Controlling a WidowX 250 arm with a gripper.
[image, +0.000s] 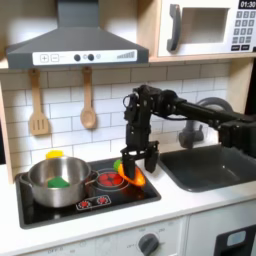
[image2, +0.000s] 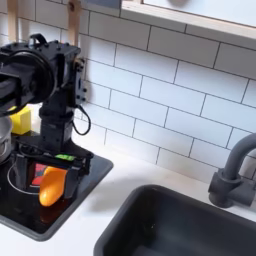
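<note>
My gripper (image: 135, 166) hangs low over the right side of the black toy stove (image: 95, 203), right of a steel pot (image: 52, 184). In the second exterior view the gripper (image2: 48, 172) has its fingers (image2: 78, 170) spread wide apart, so it is open. An orange carrot-like piece (image2: 50, 186) leans tilted between them, its lower end near the stovetop. The same orange piece (image: 127, 175) sits at the gripper's lower left in the first exterior view. I cannot tell whether either finger touches it. A green item (image: 58, 183) lies inside the pot.
A yellow item (image: 55, 154) sits behind the pot. The dark sink (image: 215, 168) and grey faucet (image2: 232, 170) lie to the first exterior view's right of the stove. A spatula (image: 38, 106) and a spoon (image: 88, 100) hang on the tiled wall, under the range hood (image: 75, 48).
</note>
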